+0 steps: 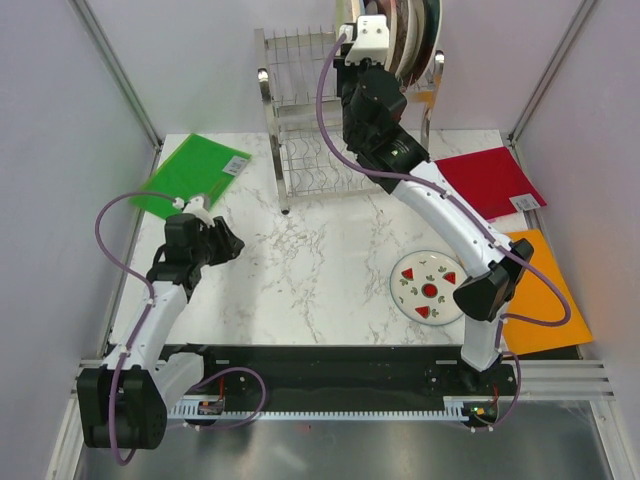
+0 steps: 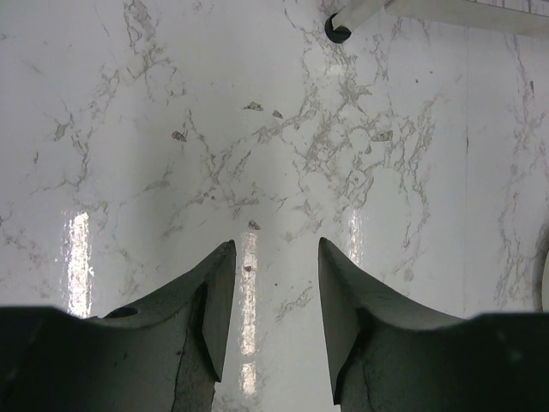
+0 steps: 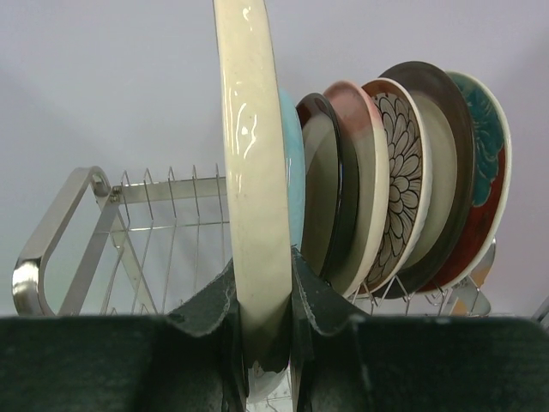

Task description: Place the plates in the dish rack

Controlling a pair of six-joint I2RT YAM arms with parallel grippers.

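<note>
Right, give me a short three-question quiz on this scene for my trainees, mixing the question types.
1. True or false: the right claw is shut on a cream plate, held on edge at the upper tier of the dish rack.
2. Fill in: the left claw, over the marble table, has its jaws ____.
3. Where is the watermelon plate? A) standing in the dish rack B) lying flat on the marble table C) in the left claw

Key: 1 true; 2 open; 3 B.
</note>
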